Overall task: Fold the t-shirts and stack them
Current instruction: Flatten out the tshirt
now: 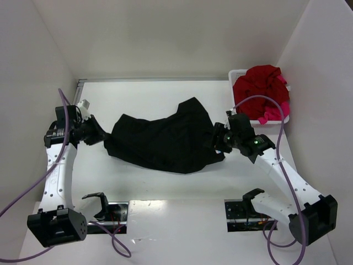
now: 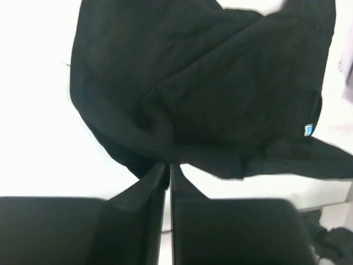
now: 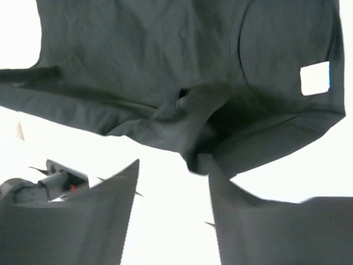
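Left gripper: at the left edge of the black t-shirt. Jaws almost together with a thin slit between; cannot tell whether they hold cloth.
Right gripper: at the shirt's right edge. Jaws apart, tips beside a fold.
Black t-shirt: loosely spread out on the table.
White basket: beyond the shirt's right end. It holds the red t-shirt and the pink t-shirt.

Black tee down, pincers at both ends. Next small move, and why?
Likely open the left pincer wide and draw both back off the cloth. The right pincer stands open, the cloth just beyond its tips; the left shows only a slit at the edge of the black t-shirt. It lies loosely spread out on the table, so a fresh grasp looks needed.
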